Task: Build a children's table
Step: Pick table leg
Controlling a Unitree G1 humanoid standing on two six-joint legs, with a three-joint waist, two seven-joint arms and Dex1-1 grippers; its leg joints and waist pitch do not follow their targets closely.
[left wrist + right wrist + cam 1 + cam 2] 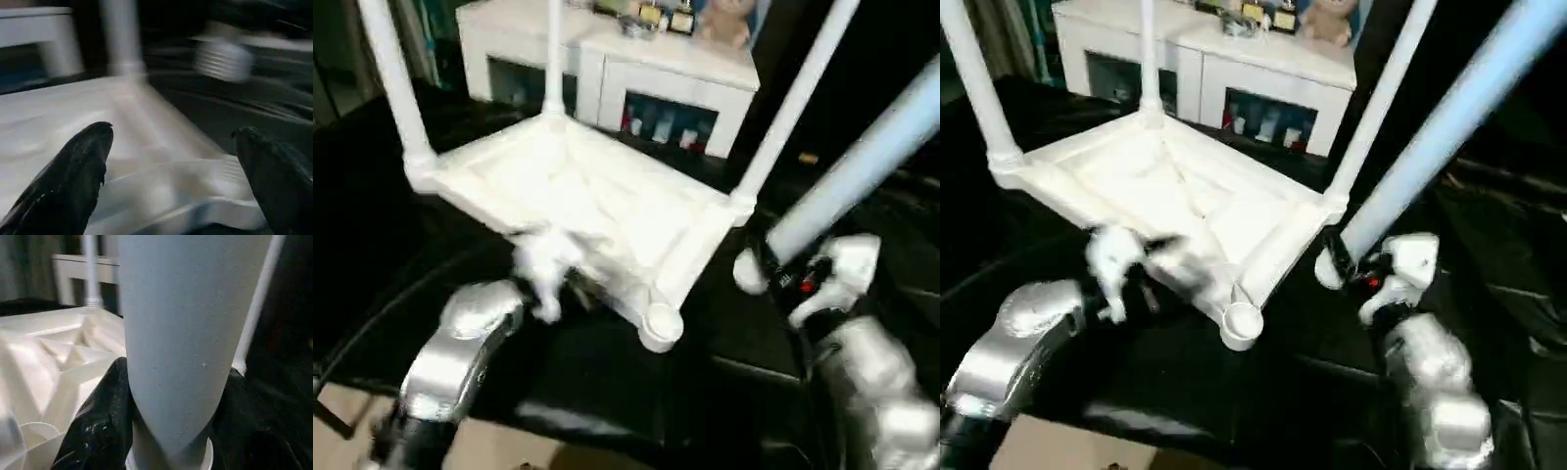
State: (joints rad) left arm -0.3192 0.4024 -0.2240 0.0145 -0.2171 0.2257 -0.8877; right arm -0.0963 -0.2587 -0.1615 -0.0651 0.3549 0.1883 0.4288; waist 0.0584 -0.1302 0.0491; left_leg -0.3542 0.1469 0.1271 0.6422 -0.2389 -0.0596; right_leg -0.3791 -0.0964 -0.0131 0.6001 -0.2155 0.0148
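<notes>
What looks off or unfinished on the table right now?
One corner socket at the near corner of the upside-down tabletop is empty; three legs stand in the others. The fourth leg is tilted in the right gripper. The left gripper is open over the near edge.

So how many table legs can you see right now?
4. Three stand in the tabletop's sockets: left, far, right. The fourth is in the right claw.

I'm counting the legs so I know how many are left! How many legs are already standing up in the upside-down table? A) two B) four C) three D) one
C: three legs stand in the corner sockets of the tabletop, the near socket is empty, and the right gripper holds the fourth leg.
</notes>
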